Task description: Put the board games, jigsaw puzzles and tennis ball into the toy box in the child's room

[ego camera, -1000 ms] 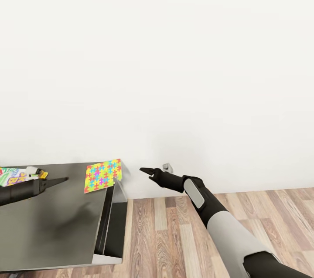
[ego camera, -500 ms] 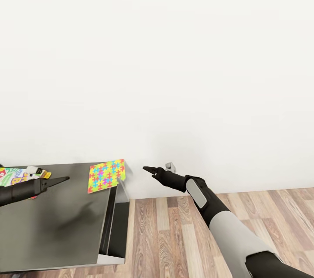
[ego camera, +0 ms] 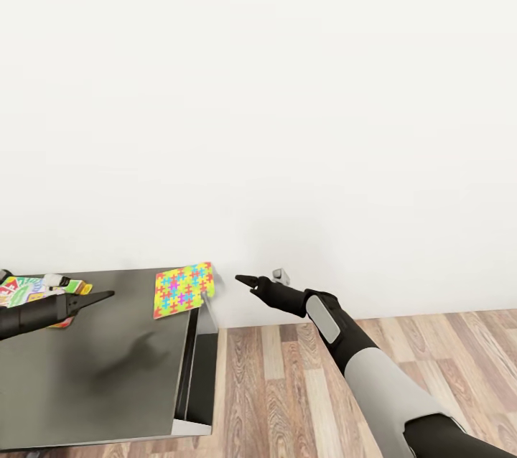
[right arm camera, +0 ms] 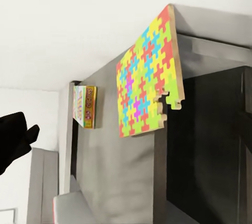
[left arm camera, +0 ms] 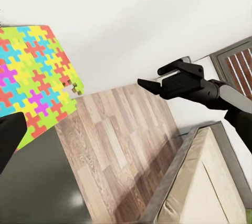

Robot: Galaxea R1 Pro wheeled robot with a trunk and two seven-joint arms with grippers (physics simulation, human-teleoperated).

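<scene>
Head view: a flat multicoloured jigsaw puzzle square (ego camera: 184, 290) is seen lying at the far corner of the dark grey table top (ego camera: 93, 379), overhanging its edge. Left gripper (ego camera: 106, 294) is held above the table, right gripper (ego camera: 240, 278) over the wood-plank floor (ego camera: 287, 393); both appear open and empty.

We can read no text with certainty. The board game (right arm camera: 85, 107) on the dark table (right arm camera: 118, 182) carries coloured lettering along its edge, but it is too small and blurred for us to make out. The jigsaw puzzle (ego camera: 184, 288) bears no writing.
</scene>
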